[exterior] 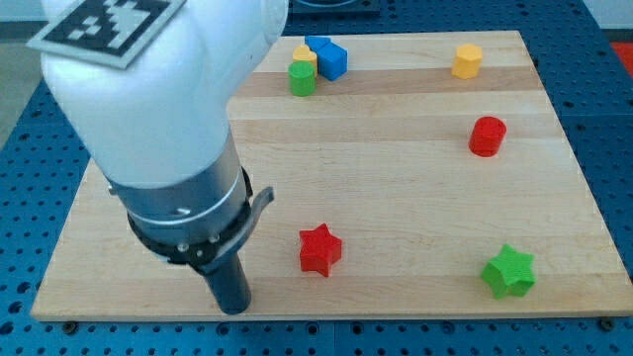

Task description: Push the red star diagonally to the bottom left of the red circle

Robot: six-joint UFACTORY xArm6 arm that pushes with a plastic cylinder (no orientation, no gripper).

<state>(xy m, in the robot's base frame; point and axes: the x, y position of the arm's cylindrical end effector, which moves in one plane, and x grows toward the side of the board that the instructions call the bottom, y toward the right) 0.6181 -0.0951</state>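
The red star [319, 248] lies on the wooden board [396, 119] near the view's bottom, a little left of centre. The red circle [487, 135] stands at the view's right, above and to the right of the star. My tip [235, 309] is at the board's bottom edge, to the left of and slightly below the red star, apart from it. The arm's white body covers the board's upper left.
A green circle [302, 79], a yellow block [305, 56] and a blue block [327, 56] cluster at the view's top centre. A yellow hexagon [467, 60] sits at the top right. A green star [509, 272] lies at the bottom right.
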